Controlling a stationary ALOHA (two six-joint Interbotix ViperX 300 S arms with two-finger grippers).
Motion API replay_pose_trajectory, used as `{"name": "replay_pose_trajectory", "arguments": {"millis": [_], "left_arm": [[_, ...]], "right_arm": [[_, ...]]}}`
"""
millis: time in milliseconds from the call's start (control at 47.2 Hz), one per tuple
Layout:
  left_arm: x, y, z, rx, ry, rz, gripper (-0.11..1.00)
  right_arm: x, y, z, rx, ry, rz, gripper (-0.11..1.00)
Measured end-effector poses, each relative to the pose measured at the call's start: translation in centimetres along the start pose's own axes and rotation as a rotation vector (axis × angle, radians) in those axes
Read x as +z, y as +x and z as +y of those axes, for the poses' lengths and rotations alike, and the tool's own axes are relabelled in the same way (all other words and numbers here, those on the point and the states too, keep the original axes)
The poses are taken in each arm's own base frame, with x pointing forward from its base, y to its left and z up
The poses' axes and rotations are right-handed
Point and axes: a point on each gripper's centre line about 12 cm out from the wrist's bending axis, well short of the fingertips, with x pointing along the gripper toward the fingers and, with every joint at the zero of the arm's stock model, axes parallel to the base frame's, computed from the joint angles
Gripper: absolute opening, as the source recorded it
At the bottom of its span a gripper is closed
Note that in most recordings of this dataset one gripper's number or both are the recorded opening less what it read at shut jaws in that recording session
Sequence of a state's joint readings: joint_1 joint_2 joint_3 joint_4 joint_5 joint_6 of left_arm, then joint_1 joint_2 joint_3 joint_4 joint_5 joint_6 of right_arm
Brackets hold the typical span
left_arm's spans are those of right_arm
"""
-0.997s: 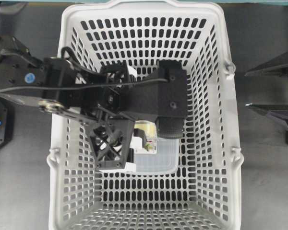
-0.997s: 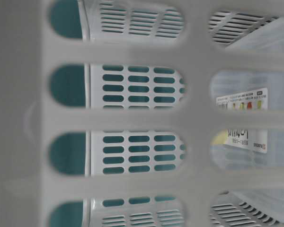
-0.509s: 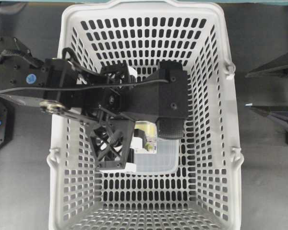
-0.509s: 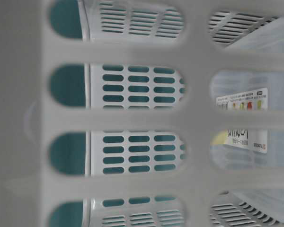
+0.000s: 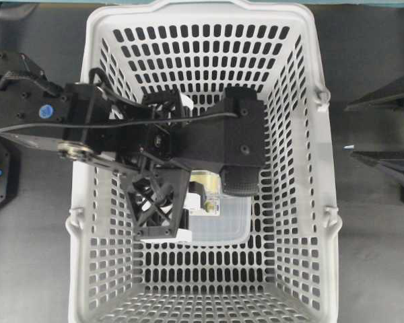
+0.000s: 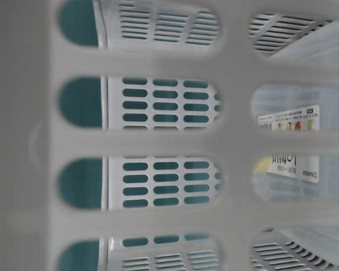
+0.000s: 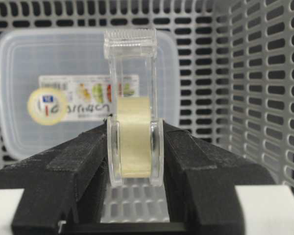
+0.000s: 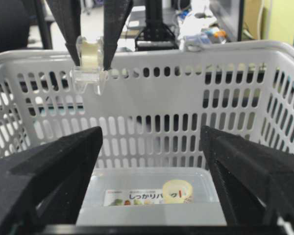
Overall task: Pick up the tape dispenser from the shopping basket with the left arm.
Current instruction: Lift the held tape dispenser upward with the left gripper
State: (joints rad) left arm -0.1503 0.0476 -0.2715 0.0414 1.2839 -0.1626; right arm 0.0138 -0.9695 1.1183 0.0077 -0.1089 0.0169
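Observation:
My left gripper point(image 7: 134, 147) is shut on the tape dispenser point(image 7: 134, 112), a small clear case with a pale yellow roll, gripped by its round sides. In the right wrist view the two black fingers point(image 8: 71, 29) hold the dispenser point(image 8: 90, 61) in the air at about the height of the rim of the shopping basket point(image 8: 186, 51). In the overhead view the left arm point(image 5: 188, 141) reaches into the basket point(image 5: 310, 40) from the left and hides the dispenser. My right gripper point(image 5: 348, 128) is open and empty outside the basket's right wall.
A large translucent box with a white-yellow label point(image 7: 39, 73) lies flat on the basket floor below the dispenser; it also shows in the overhead view point(image 5: 225, 225) and the right wrist view point(image 8: 152, 198). The slotted basket walls point(image 7: 264, 73) rise close on all sides.
The left arm has shifted very slightly with the dispenser still in its grip. The right arm has also shifted slightly, and the box has not moved.

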Motion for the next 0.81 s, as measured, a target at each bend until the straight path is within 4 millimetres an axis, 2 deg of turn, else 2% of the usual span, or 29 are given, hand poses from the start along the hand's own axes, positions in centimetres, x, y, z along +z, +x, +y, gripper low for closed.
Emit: {"name": "replay_pose_trajectory", "arguments": {"millis": [806], "left_arm": [[-0.02, 0.27, -0.01, 0.001, 0.002, 0.006, 0.28]], "right_arm": [[-0.46, -0.07, 0.39, 0.020, 0.001, 0.013, 0.77]]}}
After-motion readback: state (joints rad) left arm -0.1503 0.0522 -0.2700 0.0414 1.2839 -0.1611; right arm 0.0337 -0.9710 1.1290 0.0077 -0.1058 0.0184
